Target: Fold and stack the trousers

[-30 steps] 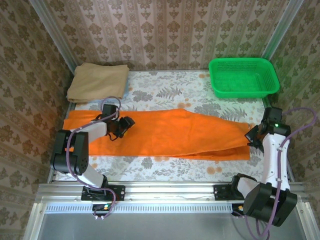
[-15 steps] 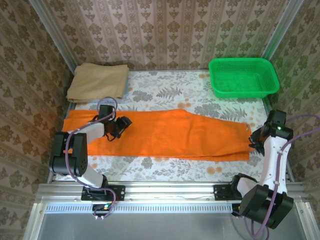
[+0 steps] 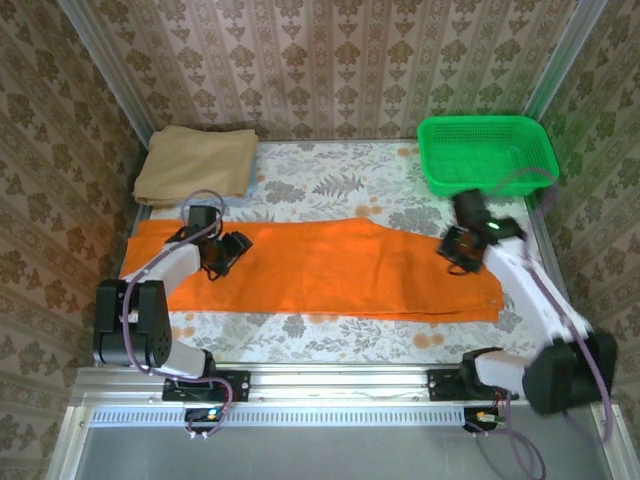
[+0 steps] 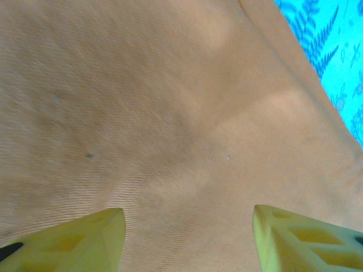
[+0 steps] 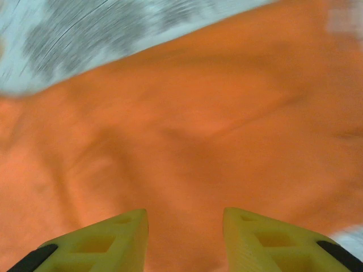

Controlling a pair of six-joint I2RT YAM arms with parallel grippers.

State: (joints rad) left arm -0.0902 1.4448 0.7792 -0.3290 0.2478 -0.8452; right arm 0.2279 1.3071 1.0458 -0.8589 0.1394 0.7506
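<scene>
Top external, trousers [image 3: 340,265]: plain orange, spread flat from left to right across the flowered table [image 3: 330,190].
Right wrist, pale patch [image 5: 343,17]: at the top right corner against the orange, too blurred to read.
Left gripper [image 3: 228,255]: over the trousers' left end, jaws spread wide, pinching nothing.
Right gripper [image 3: 455,252]: over the right end, jaws apart, nothing between them.
Green basket [image 3: 487,150]: far right corner, mesh floor showing.
Tan cloth [image 3: 195,165]: folded, far left corner.

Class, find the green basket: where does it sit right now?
In the top view, the green basket sits at the table's far right corner, just beyond the right gripper and apart from the trousers.
</scene>
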